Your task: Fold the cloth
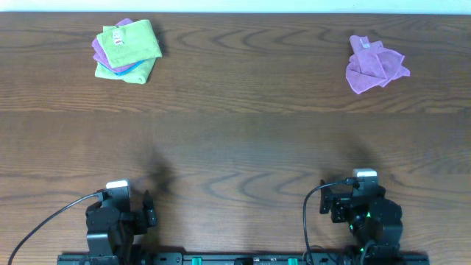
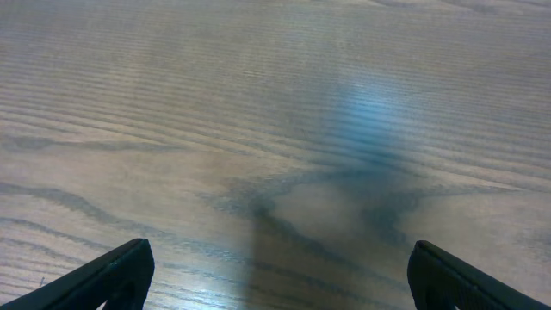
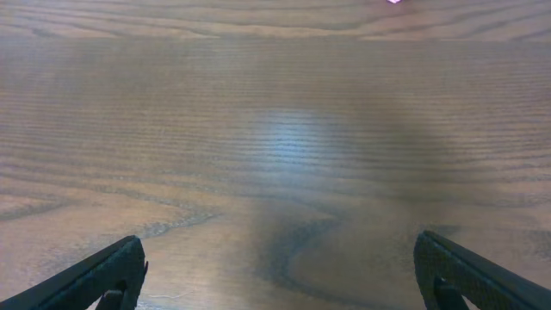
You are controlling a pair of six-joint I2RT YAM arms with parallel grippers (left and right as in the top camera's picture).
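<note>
A crumpled purple cloth [image 1: 374, 64] lies at the far right of the wooden table; a sliver of it shows at the top edge of the right wrist view [image 3: 394, 2]. My left gripper [image 1: 118, 190] rests at the near left edge, open and empty, its fingers wide apart over bare wood [image 2: 277, 263]. My right gripper [image 1: 364, 180] rests at the near right edge, open and empty [image 3: 280, 263]. Both are far from the cloth.
A stack of folded cloths [image 1: 126, 50], green on top with purple and blue beneath, sits at the far left. The wooden table [image 1: 235, 140] spans the whole view. Cables run from both grippers at the near edge.
</note>
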